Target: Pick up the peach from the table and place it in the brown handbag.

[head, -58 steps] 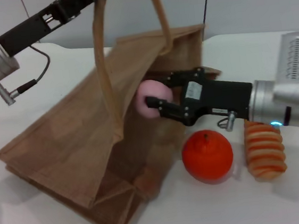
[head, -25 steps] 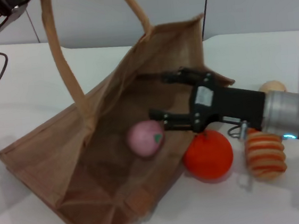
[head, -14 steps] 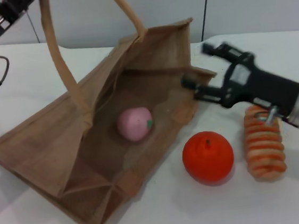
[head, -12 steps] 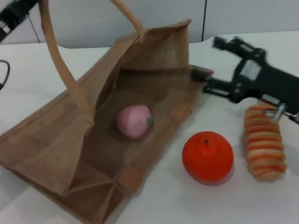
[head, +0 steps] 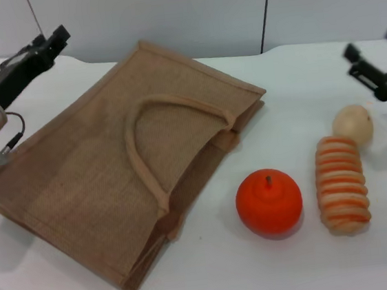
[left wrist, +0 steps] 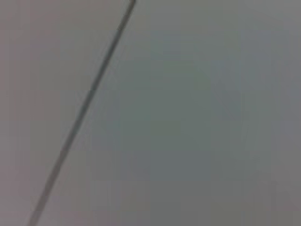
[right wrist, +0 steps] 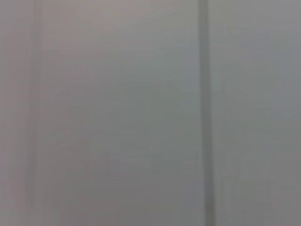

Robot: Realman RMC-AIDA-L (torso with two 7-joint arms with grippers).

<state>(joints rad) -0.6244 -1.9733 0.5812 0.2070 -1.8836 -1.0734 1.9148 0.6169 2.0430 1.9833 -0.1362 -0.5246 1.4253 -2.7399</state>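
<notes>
head view: i see the table (head: 214, 274), white, with open room along its near edge; the brown handbag (head: 107, 175) lies flat on it at left, one handle looped across its top face, the peach not visible anywhere. right of the bag, apart: orange fruit (head: 269, 202), ridged spiral toy (head: 341, 185), beige fruit (head: 352, 123). left gripper (head: 50, 44) at the far left edge, closure indiscernible; right gripper (head: 379, 63) at the right edge, fingers spread, empty

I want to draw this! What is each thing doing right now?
brown handbag: lying flat, closed, handle resting on top
peach: not visible
orange fruit: sitting upright on the table
left gripper: raised, holding nothing
right gripper: open, empty
</notes>
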